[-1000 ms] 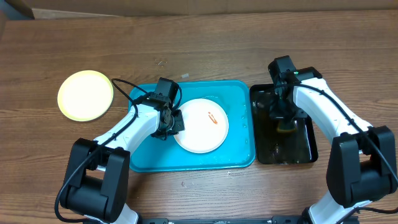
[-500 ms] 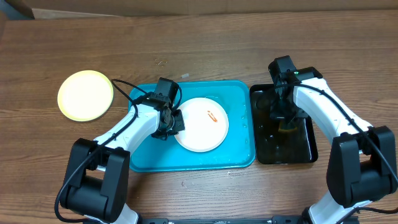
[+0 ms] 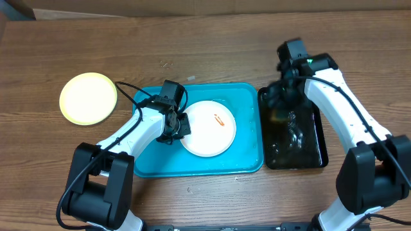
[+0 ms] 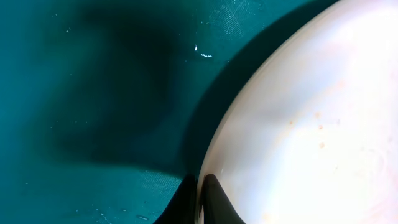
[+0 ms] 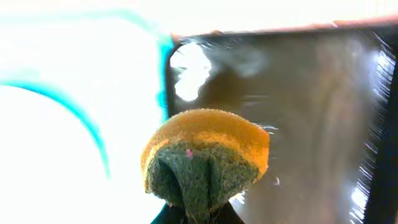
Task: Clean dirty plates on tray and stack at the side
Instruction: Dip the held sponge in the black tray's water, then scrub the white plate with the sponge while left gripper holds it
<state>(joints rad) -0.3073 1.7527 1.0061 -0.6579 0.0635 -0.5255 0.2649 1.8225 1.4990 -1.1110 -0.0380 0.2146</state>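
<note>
A white plate (image 3: 207, 129) with a small orange-red smear lies in the turquoise tray (image 3: 247, 157). My left gripper (image 3: 172, 129) is shut on the plate's left rim; the left wrist view shows the rim (image 4: 261, 149) pinched between the black fingertips (image 4: 200, 202) over the tray floor (image 4: 93, 93). A pale yellow-green plate (image 3: 88, 97) lies on the table at the left. My right gripper (image 3: 280, 106) is shut on a yellow and green sponge (image 5: 205, 158), held over the left part of the black tray (image 3: 314, 151). A third plate is not visible.
The black tray (image 5: 298, 99) holds dark, rippling water. The wooden table (image 3: 225, 51) extends behind both trays. A few small crumbs (image 3: 167, 64) lie behind the turquoise tray.
My right gripper has lifted with the sponge and moved back and left over the black tray, leaving ripples in the water. The left gripper and plate have not moved.
</note>
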